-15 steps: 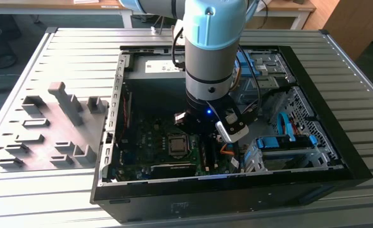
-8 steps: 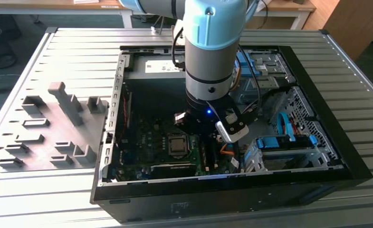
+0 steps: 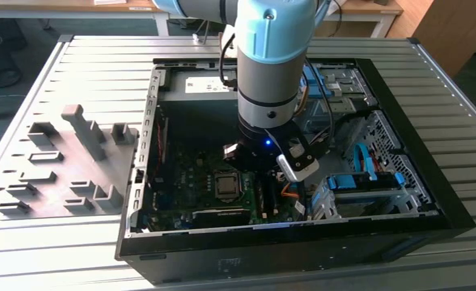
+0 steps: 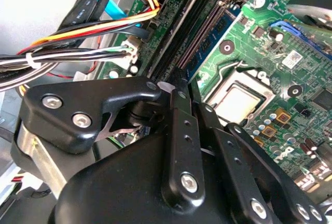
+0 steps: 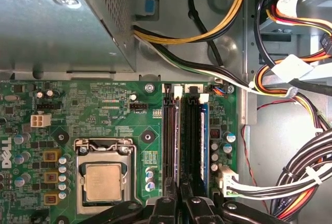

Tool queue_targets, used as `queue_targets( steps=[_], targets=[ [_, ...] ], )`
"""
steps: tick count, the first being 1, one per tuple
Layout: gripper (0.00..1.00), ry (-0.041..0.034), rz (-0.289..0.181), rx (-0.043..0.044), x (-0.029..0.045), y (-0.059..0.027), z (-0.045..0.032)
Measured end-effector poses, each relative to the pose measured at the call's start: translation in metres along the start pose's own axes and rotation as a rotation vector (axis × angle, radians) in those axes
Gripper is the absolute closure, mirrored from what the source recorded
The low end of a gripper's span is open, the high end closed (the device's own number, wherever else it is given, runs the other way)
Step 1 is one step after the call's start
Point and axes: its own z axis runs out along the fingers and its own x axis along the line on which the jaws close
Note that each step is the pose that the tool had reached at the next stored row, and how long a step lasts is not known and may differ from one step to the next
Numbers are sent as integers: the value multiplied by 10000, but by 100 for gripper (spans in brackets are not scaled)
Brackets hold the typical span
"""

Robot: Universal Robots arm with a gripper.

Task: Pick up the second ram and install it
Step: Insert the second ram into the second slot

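Observation:
My gripper (image 3: pixel 258 173) reaches down inside the open computer case (image 3: pixel 399 242), over the memory slots (image 5: pixel 169 141) beside the processor socket (image 5: pixel 104 180). In both wrist views its black fingers (image 4: pixel 182 130) are drawn close together above the slots. The second ram (image 5: pixel 190 141) shows as a thin dark strip seen edge-on. It runs along the slot line straight into the gripper (image 5: pixel 181 203), and its lower part is hidden by the fingers. A blue strip (image 5: pixel 204 136) lies right beside it. How deep the ram sits in its slot I cannot tell.
Bundles of coloured cables (image 5: pixel 290 182) hang close beside the slots. A metal drive cage (image 5: pixel 62 22) stands past the board. Blue drive brackets (image 3: pixel 367 182) fill the case on the exterior view's right. Grey holder blocks (image 3: pixel 76 157) sit on the slatted table at its left.

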Motion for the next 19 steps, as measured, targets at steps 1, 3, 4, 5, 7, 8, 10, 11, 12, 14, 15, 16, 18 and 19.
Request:
queue_targets(
  steps=[1, 3, 4, 5, 7, 8, 10, 11, 12, 14, 15, 16, 18, 19],
  targets=[
    [86, 1, -9, 2, 0, 1, -3],
    [86, 0, -20, 3, 0, 2, -3],
    [86, 0, -22, 3, 0, 2, -3],
    [86, 0, -27, 4, 0, 2, -3],
    [86, 4, -44, 6, 1, 2, -1],
    [86, 5, -46, 6, 1, 2, 2],
    [86, 5, -48, 7, 1, 2, 13],
    [86, 5, -48, 6, 2, 2, 22],
    [86, 5, -50, 6, 2, 1, 33],
    [86, 8, -57, 13, 3, 1, 36],
    [86, 7, -58, 12, 2, 1, 37],
    [86, 6, -59, 10, 2, 1, 38],
    [86, 3, -65, 3, 2, 2, 34],
    [86, 1, -70, -2, 1, 3, 28]
  ],
)
